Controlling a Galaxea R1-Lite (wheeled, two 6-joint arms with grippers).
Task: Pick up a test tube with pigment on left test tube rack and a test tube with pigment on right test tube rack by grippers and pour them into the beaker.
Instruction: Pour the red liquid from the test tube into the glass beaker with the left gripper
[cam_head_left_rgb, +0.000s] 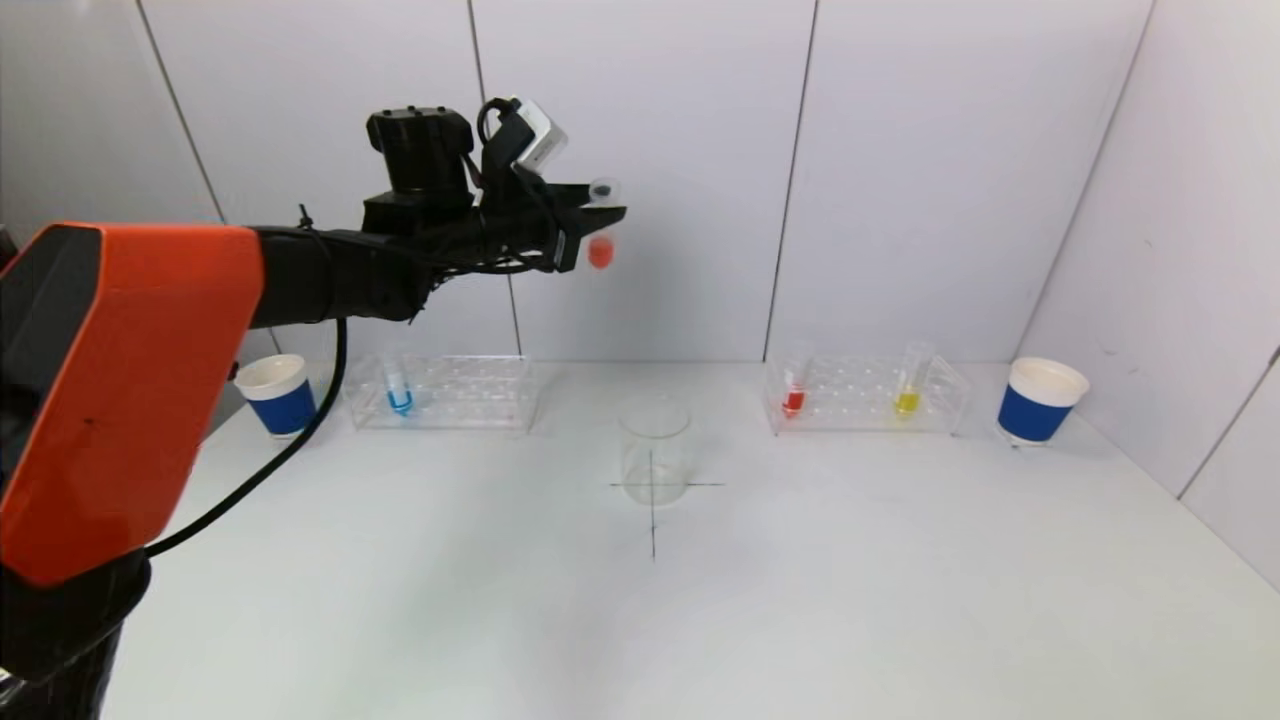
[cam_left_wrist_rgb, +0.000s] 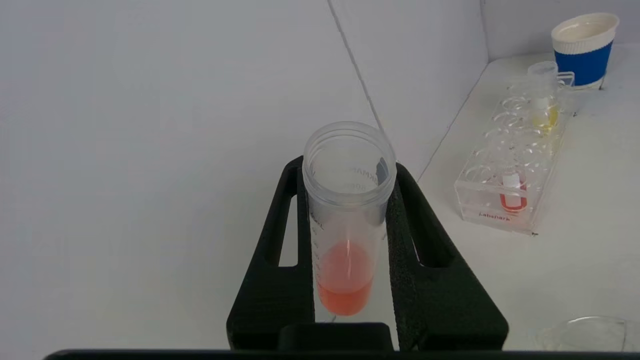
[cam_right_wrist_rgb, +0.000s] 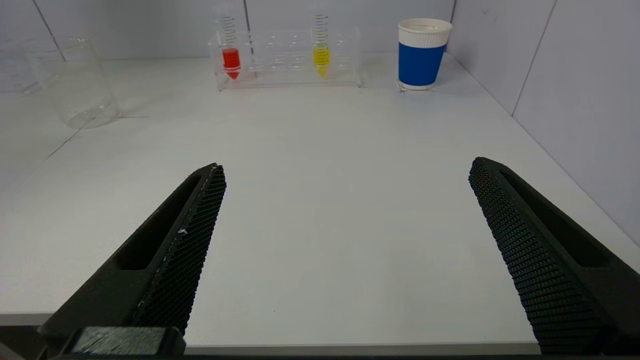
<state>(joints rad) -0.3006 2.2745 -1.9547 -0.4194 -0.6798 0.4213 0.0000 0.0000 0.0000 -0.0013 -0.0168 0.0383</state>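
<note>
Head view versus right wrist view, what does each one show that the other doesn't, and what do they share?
Only the head view shows the left pincer raised high, shut on a tube of orange-red liquid, plus the left rack with a blue tube and the left cup.

Only the right wrist view shows the right pincer, open over bare table.

Both show the beaker, the right rack with red tube and yellow tube, and the right cup.
</note>
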